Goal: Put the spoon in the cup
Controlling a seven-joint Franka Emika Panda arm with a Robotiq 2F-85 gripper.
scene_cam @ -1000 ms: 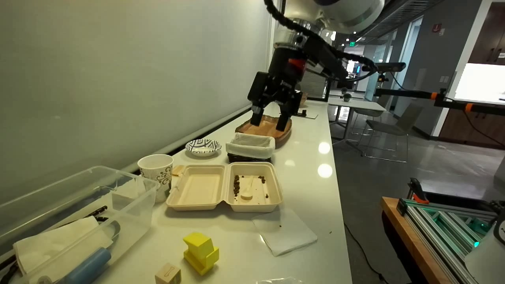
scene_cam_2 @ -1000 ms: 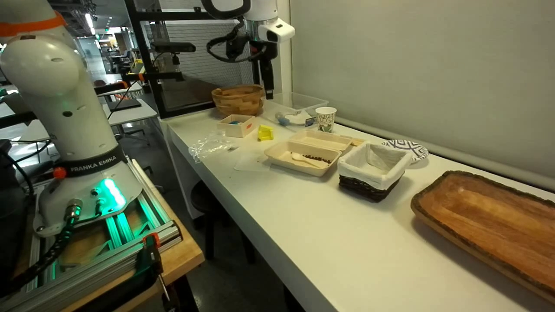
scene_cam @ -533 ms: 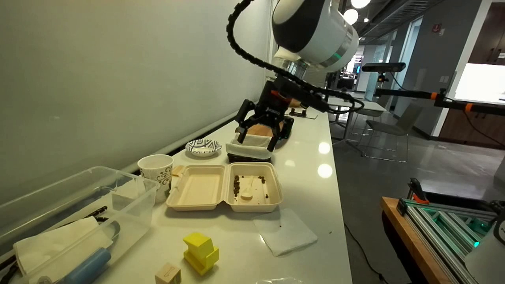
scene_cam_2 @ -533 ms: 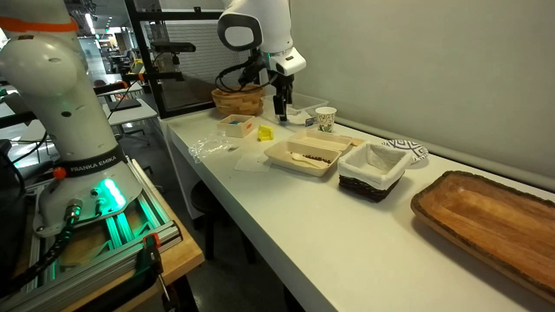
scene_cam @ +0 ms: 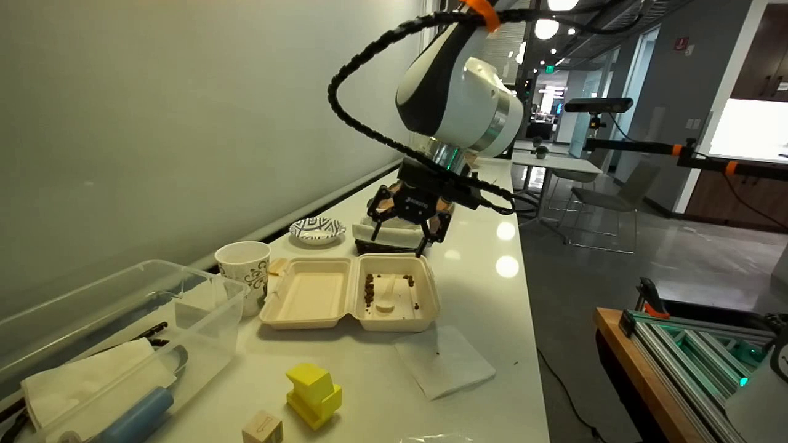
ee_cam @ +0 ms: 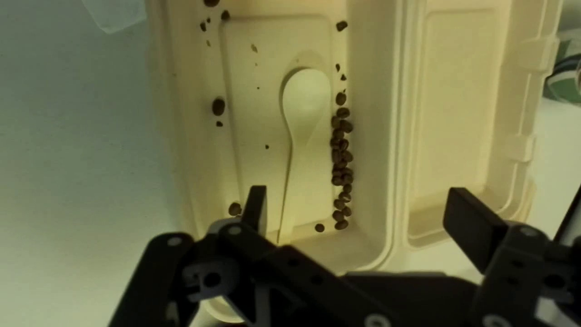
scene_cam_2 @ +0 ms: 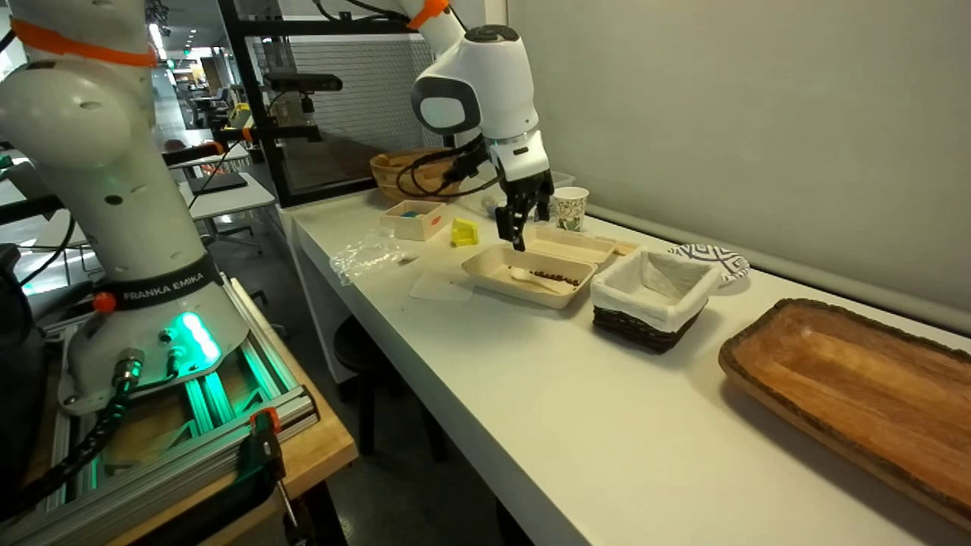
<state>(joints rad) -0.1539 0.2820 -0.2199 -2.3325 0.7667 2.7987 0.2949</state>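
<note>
The pale spoon [ee_cam: 307,104] lies flat in the bean-strewn half of the open off-white clamshell tray [ee_cam: 395,181]. The spoon also shows in both exterior views [scene_cam: 386,298] [scene_cam_2: 535,280]. The cup [scene_cam: 243,271], off-white paper with a dark scroll pattern, stands upright by the tray's lid half and the plastic bin. It also shows in an exterior view [scene_cam_2: 570,208], and its edge in the wrist view [ee_cam: 563,77]. My gripper [ee_cam: 357,195] is open and empty above the tray, at the spoon's handle end. In an exterior view the gripper [scene_cam: 397,246] hangs over the tray's far side.
A clear plastic bin [scene_cam: 203,357] stands beside the cup. A lined basket [scene_cam_2: 645,303] and a patterned dish [scene_cam: 317,231] stand close to the tray. A yellow block [scene_cam: 314,394], a wooden cube [scene_cam: 263,427], a napkin [scene_cam: 446,363] and a long wooden tray [scene_cam_2: 850,364] also lie on the counter.
My gripper has come down from high above the counter to over the clamshell tray, its fingers staying apart. The spoon, cup and tray have not moved.
</note>
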